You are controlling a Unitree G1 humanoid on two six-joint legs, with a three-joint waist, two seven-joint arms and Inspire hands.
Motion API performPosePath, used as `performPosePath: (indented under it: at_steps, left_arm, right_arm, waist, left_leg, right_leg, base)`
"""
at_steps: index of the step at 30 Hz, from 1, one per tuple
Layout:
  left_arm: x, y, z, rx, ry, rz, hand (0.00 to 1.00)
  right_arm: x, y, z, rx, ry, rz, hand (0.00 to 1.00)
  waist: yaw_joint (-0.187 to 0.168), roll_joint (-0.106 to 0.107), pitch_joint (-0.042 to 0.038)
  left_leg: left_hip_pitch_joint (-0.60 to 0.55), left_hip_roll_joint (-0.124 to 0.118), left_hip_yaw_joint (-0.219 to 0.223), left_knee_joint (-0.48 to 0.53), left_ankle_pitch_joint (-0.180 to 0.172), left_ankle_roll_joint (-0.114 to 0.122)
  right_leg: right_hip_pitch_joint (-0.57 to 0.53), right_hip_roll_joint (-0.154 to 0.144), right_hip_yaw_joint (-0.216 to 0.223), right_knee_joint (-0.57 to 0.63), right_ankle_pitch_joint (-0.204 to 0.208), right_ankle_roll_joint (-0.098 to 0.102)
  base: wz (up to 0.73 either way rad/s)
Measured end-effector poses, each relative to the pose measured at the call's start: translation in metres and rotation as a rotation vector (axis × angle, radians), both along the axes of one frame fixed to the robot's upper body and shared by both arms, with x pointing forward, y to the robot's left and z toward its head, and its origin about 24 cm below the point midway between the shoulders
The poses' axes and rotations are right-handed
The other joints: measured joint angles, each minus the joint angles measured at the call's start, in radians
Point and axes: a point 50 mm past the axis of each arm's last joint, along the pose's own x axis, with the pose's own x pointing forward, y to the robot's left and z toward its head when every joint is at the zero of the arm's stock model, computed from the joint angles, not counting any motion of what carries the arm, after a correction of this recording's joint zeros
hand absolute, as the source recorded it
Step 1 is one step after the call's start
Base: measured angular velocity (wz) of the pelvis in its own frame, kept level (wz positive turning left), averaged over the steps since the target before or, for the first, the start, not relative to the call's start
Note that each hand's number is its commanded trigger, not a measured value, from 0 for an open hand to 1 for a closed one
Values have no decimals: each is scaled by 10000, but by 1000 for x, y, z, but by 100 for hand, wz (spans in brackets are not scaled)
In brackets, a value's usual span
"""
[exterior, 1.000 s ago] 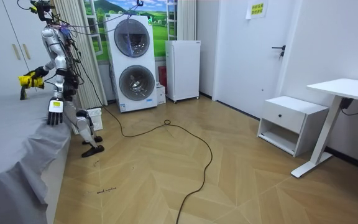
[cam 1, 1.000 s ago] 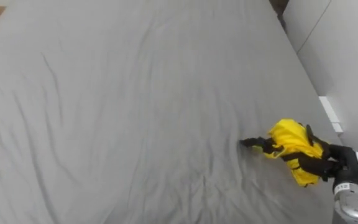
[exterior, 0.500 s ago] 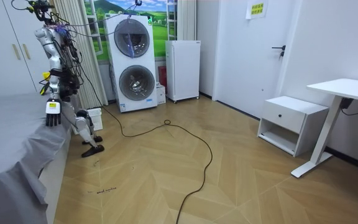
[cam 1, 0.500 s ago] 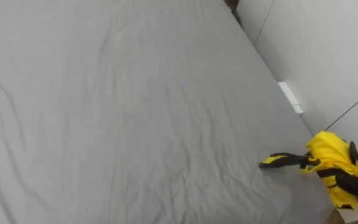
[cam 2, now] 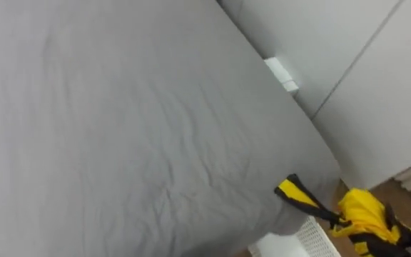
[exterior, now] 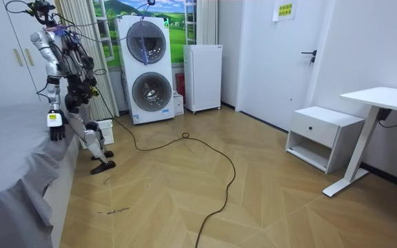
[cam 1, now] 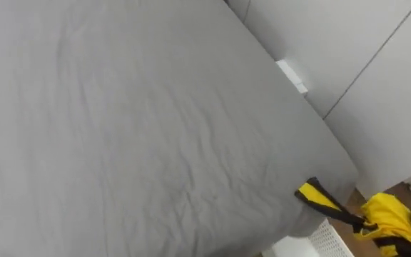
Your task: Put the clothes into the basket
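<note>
Yellow clothing [cam 1: 389, 220], a bunched garment with black trim, is hanging at the lower right of the eye views, just off the corner of the bed [cam 1: 155, 128] and above the wooden floor. The right hand [cam 1: 404, 247] is gripping it from below, with dark fingers curling round the cloth at the edge of the view. A black-and-yellow strap [cam 1: 323, 202] is trailing from the bundle towards the bed's corner; whether its tip is touching the grey sheet cannot be told. A white laundry basket [cam 1: 332, 241] with a slatted wall is sitting on the floor just beside that corner, below the strap and to the left of the garment, and the garment is not in it.

In the room view the robot is standing upright at the end of the bed, close to the curtain [exterior: 92, 55] and the stacked washer and dryer [exterior: 147, 69], with the basket by its feet. The left hand [exterior: 55, 125] is hanging at its side next to the draped sheet, fingers pointing down loosely and holding nothing.
</note>
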Motion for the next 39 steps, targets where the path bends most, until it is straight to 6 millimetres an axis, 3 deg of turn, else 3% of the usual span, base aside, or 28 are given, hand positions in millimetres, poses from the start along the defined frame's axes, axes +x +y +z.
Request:
performPosePath:
  at_steps: [3,10,14,18,23,27,32,33,34,39]
  left_arm:
    - [10,-3,-3,-51,181,-374,0]
    - [32,-6,-4,-111,96,-1133,0]
    - [53,-11,-5,-313,-58,-1329,0]
    - [65,-18,-6,-444,-277,-1120,0]
    - [75,-26,-7,-403,-385,-1679,0]
    - [84,-31,-6,-495,-583,-1891,0]
    - [96,-34,-5,-624,-1003,-1789,0]
    - [101,-34,-3,-620,-1132,-1828,0]
    - [102,-34,-3,-615,-1161,-1829,0]
    - [111,-35,-1,-597,-1407,-1909,0]
  right_arm:
    - [0,1,-5,143,216,-78,100]
    - [13,2,-9,119,257,-429,100]
    - [27,-8,-2,-311,189,-623,100]
    - [49,-7,7,-660,-334,-534,100]
    - [69,4,5,-742,-198,-184,100]
    - [88,8,11,-820,-353,14,100]
    - [104,11,17,-859,-475,305,100]
    - [109,12,18,-761,-560,250,53]
    - [111,12,19,-676,-617,206,0]
    - [109,10,16,-214,-627,-164,0]
  waist:
    - [-84,185,90]
    - [-97,500,76]
    - [-67,887,150]
    - [-38,1221,126]
    - [160,1345,119]
    - [275,1571,119]
    - [718,1591,107]
    - [782,1592,108]
    - [794,1592,107]
    - [856,1588,110]
  left_leg:
    - [-523,-2,151,184,-86,164]
    - [-2017,-35,233,976,-230,394]
    - [-2801,-36,267,1243,-281,476]
    - [-3444,-116,327,1289,-194,544]
    - [-3823,-197,298,1231,-98,580]
    - [-4114,-218,175,1213,77,633]
    - [-4403,-326,130,1131,166,662]
    - [-4508,-348,112,1131,198,677]
    - [-4563,-359,87,1131,212,687]
    - [-4650,-414,-140,1112,276,721]
  right_leg:
    - [-687,30,169,281,102,45]
    - [-2351,29,581,1209,153,144]
    - [-3097,-2,609,1373,275,193]
    - [-3835,-41,658,1531,369,201]
    - [-4298,-76,663,1618,406,195]
    - [-4450,-183,467,1560,465,191]
    - [-4857,-284,371,1729,449,197]
    - [-4966,-360,235,1731,448,196]
    - [-5024,-394,170,1747,448,195]
    - [-5006,-540,-120,1707,433,183]
  base:
    - [-27]
    - [-17]
    - [1]
    - [-2]
    - [-2]
    - [13]
    - [7]
    - [10]
    - [15]
    - [14]
